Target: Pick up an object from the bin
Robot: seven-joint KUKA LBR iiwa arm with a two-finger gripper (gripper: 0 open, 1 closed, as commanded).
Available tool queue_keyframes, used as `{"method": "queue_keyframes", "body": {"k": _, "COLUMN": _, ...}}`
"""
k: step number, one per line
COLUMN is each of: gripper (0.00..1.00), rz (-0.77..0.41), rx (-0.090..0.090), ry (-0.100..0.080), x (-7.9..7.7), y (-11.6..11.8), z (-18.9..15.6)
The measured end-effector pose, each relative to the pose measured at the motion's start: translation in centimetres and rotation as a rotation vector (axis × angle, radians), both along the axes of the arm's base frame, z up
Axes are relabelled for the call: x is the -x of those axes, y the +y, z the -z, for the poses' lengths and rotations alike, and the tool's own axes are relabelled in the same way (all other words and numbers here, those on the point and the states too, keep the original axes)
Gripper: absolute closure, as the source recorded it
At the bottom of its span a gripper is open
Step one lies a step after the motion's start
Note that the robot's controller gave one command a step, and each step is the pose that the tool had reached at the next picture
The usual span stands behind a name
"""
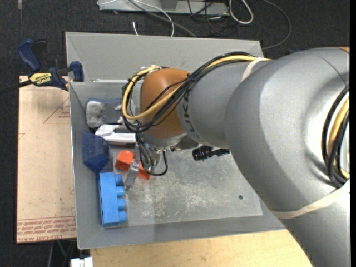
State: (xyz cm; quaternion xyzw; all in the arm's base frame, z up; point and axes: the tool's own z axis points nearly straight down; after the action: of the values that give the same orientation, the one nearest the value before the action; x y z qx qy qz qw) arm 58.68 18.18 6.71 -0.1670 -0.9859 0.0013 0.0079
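Bin matt grey metal (floor scuffed, dusty); blue block smooth plastic; orange piece plastic too.

One bin holds a few loose things, all on its left side: one light-blue toy brick, one dark-blue block, one white piece, one grey lump, and two orange pieces, possibly parts of one thing.

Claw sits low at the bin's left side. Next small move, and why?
Probably ease straight down onto the orange piece: the claw hangs right at it, with the light blue studded block and dark blue piece crowding close beside.
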Motion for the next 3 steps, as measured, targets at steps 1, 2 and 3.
{"method": "queue_keyframes", "body": {"k": 1, "gripper": 0.00, "rz": -0.165, "rx": -0.005, "ry": -0.020, "x": 1.15, "y": 0.78, "z": -0.32}}
{"method": "queue_keyframes", "body": {"k": 2, "gripper": 0.00, "rz": -0.026, "rx": -0.002, "ry": -0.001, "x": 0.34, "y": 0.29, "z": -0.14}}
{"method": "queue_keyframes", "body": {"k": 3, "gripper": 0.00, "rz": -0.156, "rx": -0.005, "ry": -0.020, "x": 1.05, "y": 0.80, "z": -0.33}}
